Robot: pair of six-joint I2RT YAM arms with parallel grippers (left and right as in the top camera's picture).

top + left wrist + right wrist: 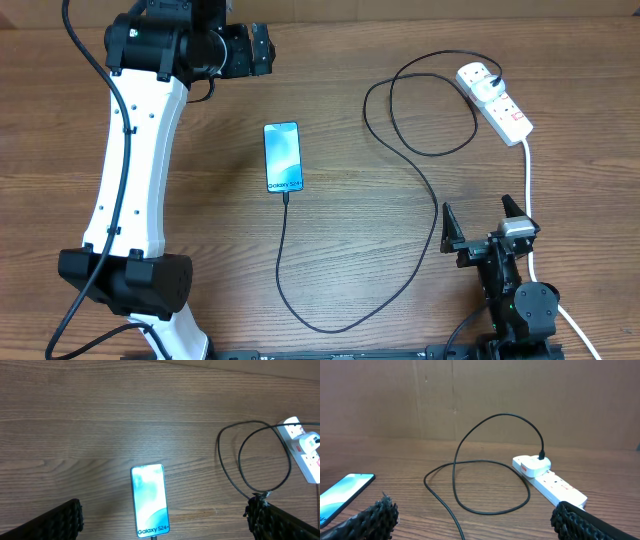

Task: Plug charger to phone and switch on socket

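The phone (283,157) lies flat mid-table with its cyan screen lit, "Galaxy S24" text at its near end. The black charger cable (300,300) joins the phone's near end, loops along the table and rises to a plug in the white socket strip (497,100) at the far right. In the left wrist view the phone (149,500) lies between my open left gripper (165,525) fingers, below them. My right gripper (485,225) is open and empty at the near right. In the right wrist view it (475,520) faces the cable loop (490,485) and strip (550,480).
The strip's thick white cord (528,190) runs down the right side past my right arm. A cardboard wall (480,400) stands behind the table. The left arm's white link (135,160) spans the left side.
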